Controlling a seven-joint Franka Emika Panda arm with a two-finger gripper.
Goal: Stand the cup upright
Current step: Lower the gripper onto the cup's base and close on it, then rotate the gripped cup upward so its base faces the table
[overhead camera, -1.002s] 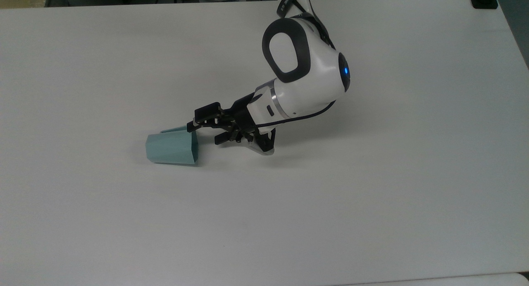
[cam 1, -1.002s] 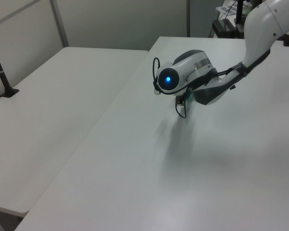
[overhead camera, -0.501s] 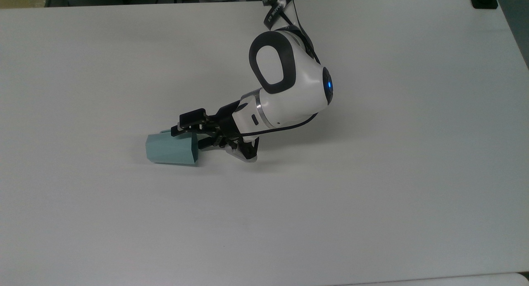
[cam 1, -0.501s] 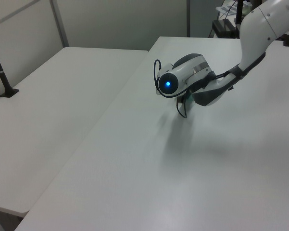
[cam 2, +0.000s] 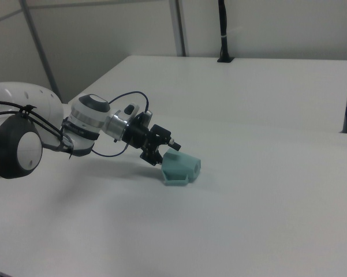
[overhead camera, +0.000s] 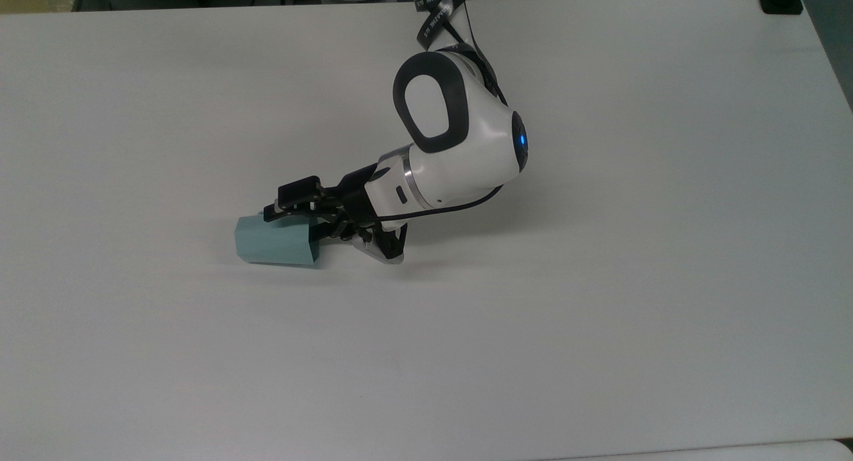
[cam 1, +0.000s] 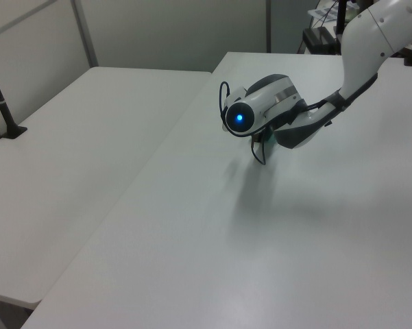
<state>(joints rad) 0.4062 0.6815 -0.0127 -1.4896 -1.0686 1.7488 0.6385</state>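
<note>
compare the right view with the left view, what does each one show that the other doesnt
The right view shows the cup lying on its side on the white table, with the gripper reaching into its open end. The left view shows the blue light on the arm's wrist, and a second table butted against the first along a seam. Both views show the white arm stretched low over the tabletop.

Cup [overhead camera: 274,242] on its side on table [overhead camera: 600,301]; claw [overhead camera: 301,222] seemingly at its mouth.
</note>
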